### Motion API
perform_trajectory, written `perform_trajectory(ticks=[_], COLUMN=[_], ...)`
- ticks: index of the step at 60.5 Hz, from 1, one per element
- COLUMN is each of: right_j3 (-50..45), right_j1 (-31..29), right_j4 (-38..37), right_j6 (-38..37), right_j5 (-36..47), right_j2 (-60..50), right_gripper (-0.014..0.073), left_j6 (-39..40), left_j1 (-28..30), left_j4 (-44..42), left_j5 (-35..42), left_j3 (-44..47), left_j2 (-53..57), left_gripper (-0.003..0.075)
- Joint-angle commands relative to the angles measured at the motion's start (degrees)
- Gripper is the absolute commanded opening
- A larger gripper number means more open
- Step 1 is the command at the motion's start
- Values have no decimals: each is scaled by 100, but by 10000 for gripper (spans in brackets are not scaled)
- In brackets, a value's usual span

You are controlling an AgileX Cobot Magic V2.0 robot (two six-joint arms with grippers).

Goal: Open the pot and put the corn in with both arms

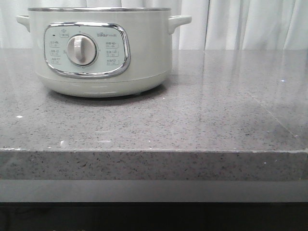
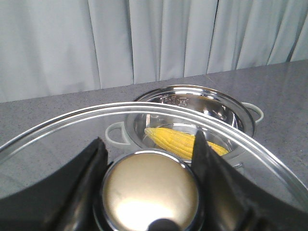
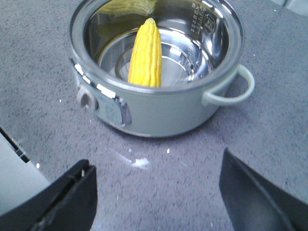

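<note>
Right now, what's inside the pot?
One yellow corn lies in the pot, leaning against its steel inner wall. The corn's lower end is hidden behind the near rim. Nothing else shows inside.

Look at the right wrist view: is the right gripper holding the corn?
No. The right gripper is open and empty above the counter, while the corn lies inside the pot.

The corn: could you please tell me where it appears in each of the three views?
Front view: not visible; only the pot outside shows.
Left wrist view: the corn lies inside the pot, seen beyond the glass lid held by the left gripper.
Right wrist view: corn lies in the open pot.
Shared landmark: the pot's side handle.
</note>
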State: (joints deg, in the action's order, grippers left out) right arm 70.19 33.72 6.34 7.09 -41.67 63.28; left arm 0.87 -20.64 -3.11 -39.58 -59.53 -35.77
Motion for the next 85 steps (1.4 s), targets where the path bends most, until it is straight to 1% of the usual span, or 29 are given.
perform_trajectory(ticks=[1,23,30,37,55,67,76,85], right_j3=[-340,-1809,-2006,-2034,-2034,-2034,-2034,-2034], right_j1=[-29,-29,-29,-29,-29,-29,-29,-29], right_j4=[-9,-9,-9,-9,-9,-9,-9,-9], right_j6=[-15,-15,-15,-15,-15,-15,-15,-15], right_j5=[605,591,591,524,503,503,503,503], right_j2=[-574,-1868,-2148,-2212,-2203,-2203,-2203,-2203], right_gripper=[550,550,550,550,550,550,550,550], left_j6=[61,61,61,61,61,49,36,36], left_j1=[19,19,19,19,8,-371,-599,-626], left_j4=[-23,-23,93,311,681,643,629,629], left_j5=[874,874,992,1388,2268,2886,3098,3109], left_j3=[-218,-218,-218,-218,-669,-1117,-1564,-2073], left_j2=[15,15,-40,-269,-1575,-2725,-3519,-4290], left_gripper=[229,229,229,229,229,229,229,229])
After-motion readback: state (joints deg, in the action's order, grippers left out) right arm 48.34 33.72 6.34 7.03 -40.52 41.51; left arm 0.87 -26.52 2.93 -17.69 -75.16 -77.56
